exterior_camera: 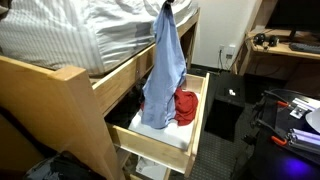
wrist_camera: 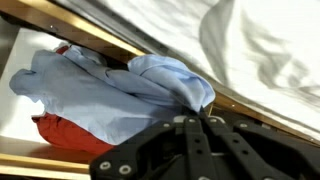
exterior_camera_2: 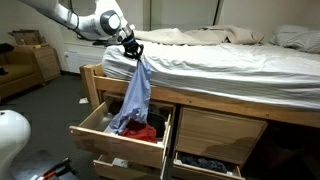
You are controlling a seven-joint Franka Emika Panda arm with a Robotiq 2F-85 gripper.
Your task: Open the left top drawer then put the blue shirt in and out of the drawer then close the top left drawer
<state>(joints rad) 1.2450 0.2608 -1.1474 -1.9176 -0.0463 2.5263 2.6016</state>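
The blue shirt hangs from my gripper above the open top left drawer. Its lower end still reaches down into the drawer. In an exterior view the shirt hangs from the gripper over the drawer. In the wrist view the shirt bunches under the shut black fingers. A red garment lies in the drawer beside the shirt; it also shows in an exterior view and in the wrist view.
The wooden bed frame carries a mattress with white bedding. A lower left drawer and a lower right drawer stand open. A desk and dark equipment stand beyond the bed.
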